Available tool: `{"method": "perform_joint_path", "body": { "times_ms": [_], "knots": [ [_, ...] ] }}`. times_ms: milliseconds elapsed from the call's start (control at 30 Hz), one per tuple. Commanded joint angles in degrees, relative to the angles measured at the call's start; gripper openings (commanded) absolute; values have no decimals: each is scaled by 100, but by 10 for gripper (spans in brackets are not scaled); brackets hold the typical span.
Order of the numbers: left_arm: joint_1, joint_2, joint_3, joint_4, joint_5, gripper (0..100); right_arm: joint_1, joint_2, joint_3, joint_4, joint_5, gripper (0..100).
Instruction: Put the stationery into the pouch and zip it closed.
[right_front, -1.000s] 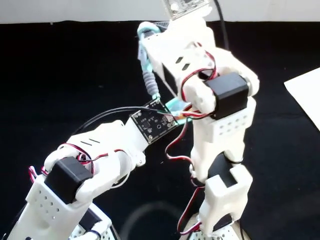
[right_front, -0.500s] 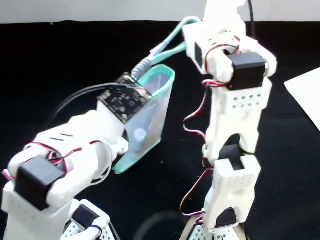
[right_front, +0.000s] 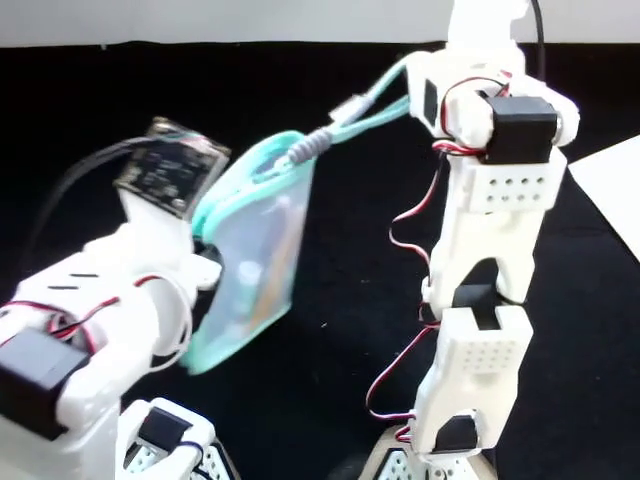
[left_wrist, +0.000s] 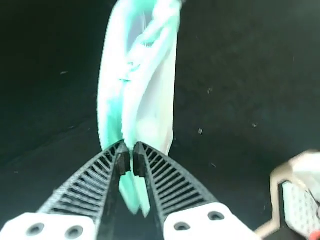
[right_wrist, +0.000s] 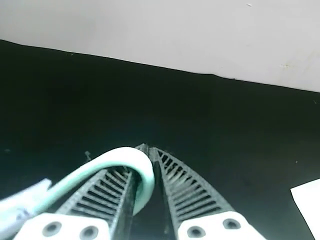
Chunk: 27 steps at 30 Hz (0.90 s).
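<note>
Mint-edged, see-through plastic makes up the pouch (right_front: 255, 260), a soft, light thing that sags and twists unless it is held at two ends.

High view. The pouch hangs clear of the black table (right_front: 100, 100), slung between the left arm (right_front: 120, 300) and the right arm (right_front: 500, 200). Its lower end sits at the left arm; its mint loop (right_front: 370, 105) runs up to the right arm. Stationery (right_front: 250, 272) shows dimly through the wall, low in the pouch. A grey zip pull (right_front: 310, 148) lies where the loop meets the pouch; whether the zip is fully drawn cannot be told. A sheet of paper (right_front: 610, 190) lies well apart.

Left wrist view. The left gripper (left_wrist: 127, 152) pinches the pouch's mint rim, the fingers (left_wrist: 155, 165) nearly together with the rim between them and the body of the pouch (left_wrist: 145, 90) stretching away beyond the tips. The stitched rim is probably the firmest hold; the slick wall would likely slip.

Right wrist view. The right gripper (right_wrist: 149, 150) is closed to a narrow gap on the loop (right_wrist: 120, 157), which curves around the tip of one finger. The loop looks thin and smooth, so a pull along the zip line should suit it best.
</note>
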Motion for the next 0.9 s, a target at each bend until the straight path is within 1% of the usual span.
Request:
{"method": "perform_joint_path", "body": {
  "times_ms": [0, 100, 200, 400, 467, 533, 600, 700, 767, 867],
  "knots": [
    [-462, -22, -497, 70, 97, 7, 251, -22, -145, 22, -62, 8],
    [-725, -22, -549, 79, 105, 7, 374, -22, -119, 22, -62, 8],
    [-840, -31, -549, 88, 105, 7, 426, -22, -136, 4, -62, 8],
    [-822, -356, -356, 88, 88, 7, 409, -66, -171, -48, -62, 8],
    [-822, -514, -180, 88, 70, 7, 338, -92, -224, -277, -149, 8],
    [-822, -655, -13, 79, 70, 7, 268, -84, -611, -505, -316, 8],
    [-822, -734, 119, 53, 70, 7, -22, -75, -1121, -690, -316, 7],
    [-822, -804, 312, 53, 62, 7, -514, -75, -1771, -884, -114, 7],
    [-822, -804, 409, 44, 88, 7, -840, -92, -1895, -963, 35, 7],
    [-822, -804, 558, 44, 79, 9, -1244, -356, -1895, -971, 26, 7]
  ]
}}
